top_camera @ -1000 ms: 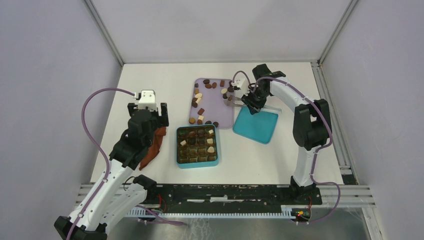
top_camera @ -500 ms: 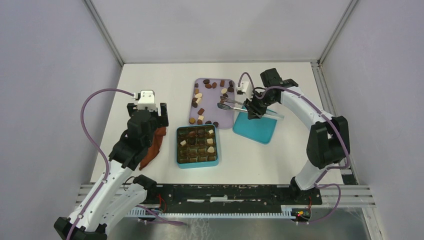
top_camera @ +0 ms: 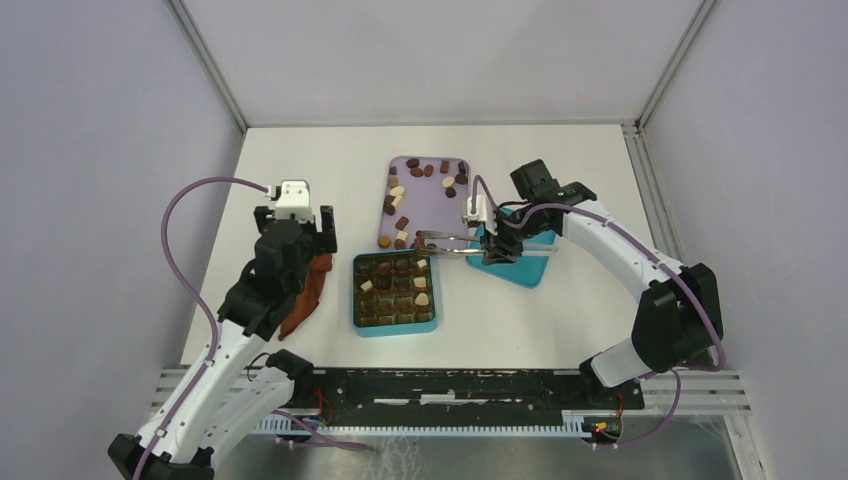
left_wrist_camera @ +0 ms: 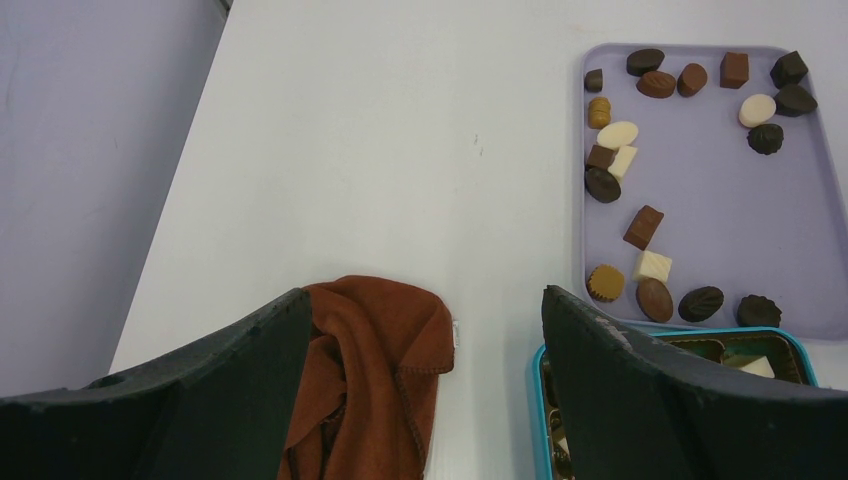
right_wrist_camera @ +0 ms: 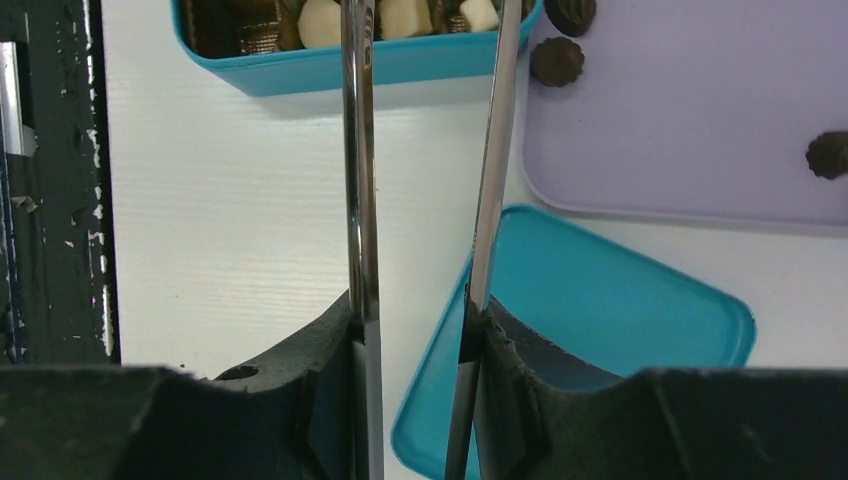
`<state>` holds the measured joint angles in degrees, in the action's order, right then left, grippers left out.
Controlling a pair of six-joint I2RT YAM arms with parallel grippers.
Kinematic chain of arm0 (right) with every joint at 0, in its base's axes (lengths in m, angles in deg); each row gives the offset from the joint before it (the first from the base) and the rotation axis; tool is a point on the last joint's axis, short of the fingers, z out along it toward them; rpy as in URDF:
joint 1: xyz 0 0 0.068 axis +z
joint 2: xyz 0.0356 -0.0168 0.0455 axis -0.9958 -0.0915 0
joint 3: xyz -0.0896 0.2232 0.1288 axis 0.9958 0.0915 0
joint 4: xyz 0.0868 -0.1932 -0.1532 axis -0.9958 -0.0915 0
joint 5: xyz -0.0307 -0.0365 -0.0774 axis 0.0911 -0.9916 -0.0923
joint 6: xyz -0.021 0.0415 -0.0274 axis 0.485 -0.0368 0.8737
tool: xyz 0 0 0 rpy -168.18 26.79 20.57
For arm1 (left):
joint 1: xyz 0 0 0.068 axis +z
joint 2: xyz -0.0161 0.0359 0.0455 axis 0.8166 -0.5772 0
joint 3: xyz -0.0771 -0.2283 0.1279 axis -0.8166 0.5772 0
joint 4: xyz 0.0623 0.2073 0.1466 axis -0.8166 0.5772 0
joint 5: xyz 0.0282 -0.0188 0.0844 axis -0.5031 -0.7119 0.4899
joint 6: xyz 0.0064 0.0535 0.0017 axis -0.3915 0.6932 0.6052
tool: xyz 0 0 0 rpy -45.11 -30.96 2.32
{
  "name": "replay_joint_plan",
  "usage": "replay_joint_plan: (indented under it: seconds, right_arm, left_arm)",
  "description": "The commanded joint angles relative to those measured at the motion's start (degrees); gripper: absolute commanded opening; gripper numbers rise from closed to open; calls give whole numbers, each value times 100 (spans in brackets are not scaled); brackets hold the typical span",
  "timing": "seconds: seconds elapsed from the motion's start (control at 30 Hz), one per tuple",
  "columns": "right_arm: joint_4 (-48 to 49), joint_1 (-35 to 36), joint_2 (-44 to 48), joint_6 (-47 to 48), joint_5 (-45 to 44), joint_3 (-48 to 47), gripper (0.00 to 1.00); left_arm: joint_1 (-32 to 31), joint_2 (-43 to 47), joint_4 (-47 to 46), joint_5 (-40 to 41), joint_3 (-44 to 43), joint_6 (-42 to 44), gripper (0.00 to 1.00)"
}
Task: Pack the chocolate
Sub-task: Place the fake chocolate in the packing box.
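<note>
Right wrist view: the right fingers [right_wrist_camera: 515,360] are clamped on the handle end of metal tongs [right_wrist_camera: 358,150]. The blades stand apart and run out of frame toward the teal box [right_wrist_camera: 400,62]; whether they carry a piece, I cannot tell. Loose chocolate [left_wrist_camera: 643,226] lies on the lilac tray [left_wrist_camera: 720,190], with more in the box's cells. Best to squeeze gently, then lower straight into a vacant cell. The left fingers [left_wrist_camera: 230,390] gape idle above the cloth [left_wrist_camera: 370,370] on the bench [left_wrist_camera: 400,150].
</note>
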<state>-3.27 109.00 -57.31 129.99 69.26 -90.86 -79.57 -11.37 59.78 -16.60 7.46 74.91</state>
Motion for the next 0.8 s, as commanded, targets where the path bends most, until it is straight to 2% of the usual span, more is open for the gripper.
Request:
replay_joint_plan:
  seconds: [0.0,0.3,0.77]
  right_arm:
    - [-5,365,168,495,151,106,12]
    - [3,1092,-158,564,-545,103,13]
    - [49,1526,-480,564,-1100,68,13]
  left_arm:
    - [34,9,-203,29,-2,87,90]
    - [36,90,-201,28,-11,89,90]
    - [38,-11,-227,-25,-2,105,90]
